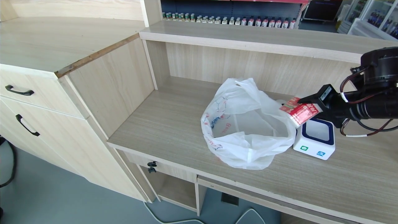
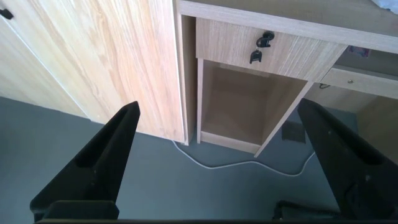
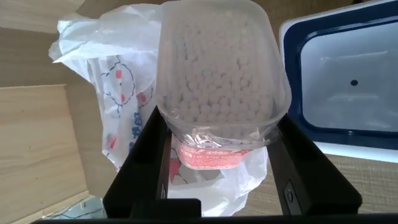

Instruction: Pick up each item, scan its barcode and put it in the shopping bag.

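The clear tub of cotton buds (image 3: 217, 81) sits closest, pinched at its sides by the right gripper (image 3: 224, 165), whose fingers press against the plastic. It is held above the bench (image 1: 174, 124), just over the gap where the shopping bag (image 1: 217, 112) meets the scanner (image 1: 314, 138) to its right. I take that spot as deliberate: the scanner's window faces up, so a label passed over it can be read, and the bag's mouth gapes open right beside it, ready for a short drop. Whether the barcode has been read I cannot tell. The left gripper (image 2: 217, 162) hangs low, in front of the bench and over the floor, fingers spread and carrying nothing, probably parked out of the way. By my count: one tub, one bag, one scanner, two grippers. Nothing lies inside the bag as far as I can see.
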### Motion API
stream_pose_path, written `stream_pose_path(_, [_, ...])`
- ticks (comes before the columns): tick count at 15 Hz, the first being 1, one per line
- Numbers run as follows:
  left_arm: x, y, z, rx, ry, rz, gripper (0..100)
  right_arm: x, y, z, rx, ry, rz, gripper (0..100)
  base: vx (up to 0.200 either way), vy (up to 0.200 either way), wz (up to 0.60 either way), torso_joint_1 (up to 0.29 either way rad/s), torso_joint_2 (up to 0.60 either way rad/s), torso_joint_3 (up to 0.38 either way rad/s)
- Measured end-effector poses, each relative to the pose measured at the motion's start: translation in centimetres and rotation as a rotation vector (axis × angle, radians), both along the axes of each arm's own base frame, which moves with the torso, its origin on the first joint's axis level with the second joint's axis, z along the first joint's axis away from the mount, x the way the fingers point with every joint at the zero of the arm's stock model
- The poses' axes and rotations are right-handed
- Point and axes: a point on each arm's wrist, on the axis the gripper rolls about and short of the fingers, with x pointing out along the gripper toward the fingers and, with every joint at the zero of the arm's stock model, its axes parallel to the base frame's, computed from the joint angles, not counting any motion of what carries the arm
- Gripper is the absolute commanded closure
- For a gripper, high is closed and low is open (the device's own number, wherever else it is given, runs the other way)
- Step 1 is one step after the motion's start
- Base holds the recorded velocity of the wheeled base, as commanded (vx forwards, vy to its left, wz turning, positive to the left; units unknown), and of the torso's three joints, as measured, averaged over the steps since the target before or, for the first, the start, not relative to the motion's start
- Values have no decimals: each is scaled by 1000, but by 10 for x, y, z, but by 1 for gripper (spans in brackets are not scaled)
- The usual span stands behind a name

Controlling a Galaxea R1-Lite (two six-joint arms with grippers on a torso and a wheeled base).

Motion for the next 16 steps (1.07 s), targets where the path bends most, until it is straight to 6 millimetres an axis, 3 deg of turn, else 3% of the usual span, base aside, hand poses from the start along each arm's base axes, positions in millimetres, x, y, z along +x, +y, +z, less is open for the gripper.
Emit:
stream_pose_path(7, [0,0,0,0,0,0,0,-32,4,30,9,-93,-3,100,0,0,0,0,0,0])
stream_pose_path(16, [0,0,0,0,0,0,0,-34,-1,17,-44,0,-104,100,0,0,0,0,0,0])
